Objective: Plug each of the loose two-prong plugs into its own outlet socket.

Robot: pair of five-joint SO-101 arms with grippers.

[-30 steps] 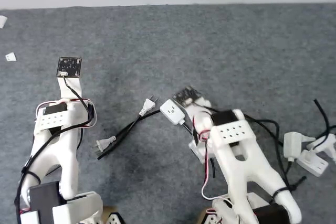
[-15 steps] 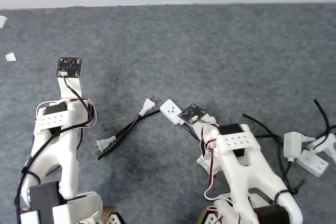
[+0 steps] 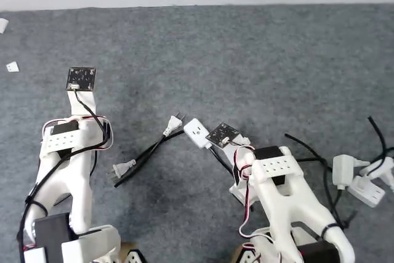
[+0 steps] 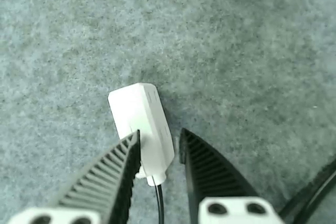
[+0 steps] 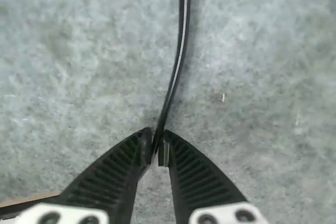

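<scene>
High view: two loose plugs are lying on the grey tabletop [image 3: 277, 47] with their black leads crossing. The first plug [image 3: 175, 122] is sitting just beside a second socket [image 3: 197, 132], and the other plug [image 3: 125, 167] is lying nearer the arms' bases. Neither is seated yet. An arm [image 3: 277, 170] is hanging just behind that second socket. Against a second ago, its wrist is sitting farther back toward its base and the second socket is lying slightly shifted. The other arm is showing no difference.

Left wrist view: the left tool [image 4: 160, 132] is hanging part open, as far as I can judge, over a white socket [image 4: 139, 114] at its cable end. The socket is resting on the tabletop.

Right wrist view: the right tool [image 5: 156, 132] is pinching a thin black cable [image 5: 176, 61] that is running away across the tabletop.

The work is looking like positioning before a first insertion. The next move is calling for a grip on a plug's body rather than its lead, with the prongs lined up to the socket's slots.
</scene>
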